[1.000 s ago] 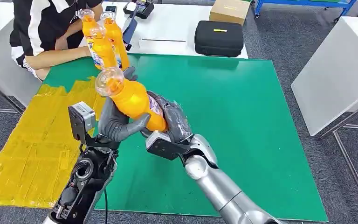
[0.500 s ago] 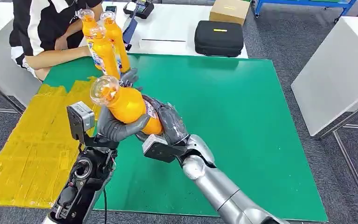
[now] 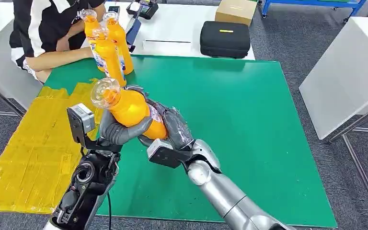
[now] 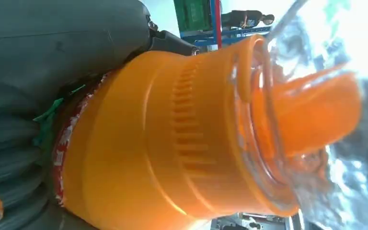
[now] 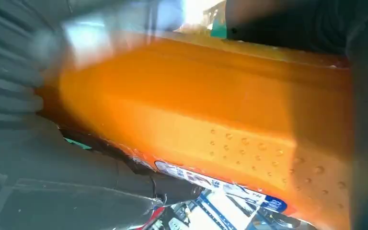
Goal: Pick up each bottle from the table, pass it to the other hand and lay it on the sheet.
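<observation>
Bottle (image 3: 132, 110) held tilted above the tabletop (image 3: 249, 110), gripped by both the left robot hand (image 3: 117, 130) and right robot hand (image 3: 175, 127), apparently mid-handover.

Bottle (image 3: 130, 109): drifted with both hands a little toward the robot's left and lower, its clear cap end nearer the yellow sheet (image 3: 33, 153) than a second earlier.
Left hand (image 3: 120, 130): its upper fingers, raised behind the bottle before, folded down onto it.
Right hand (image 3: 175, 127): followed the bottle leftward, keeping its hold on the base.
</observation>
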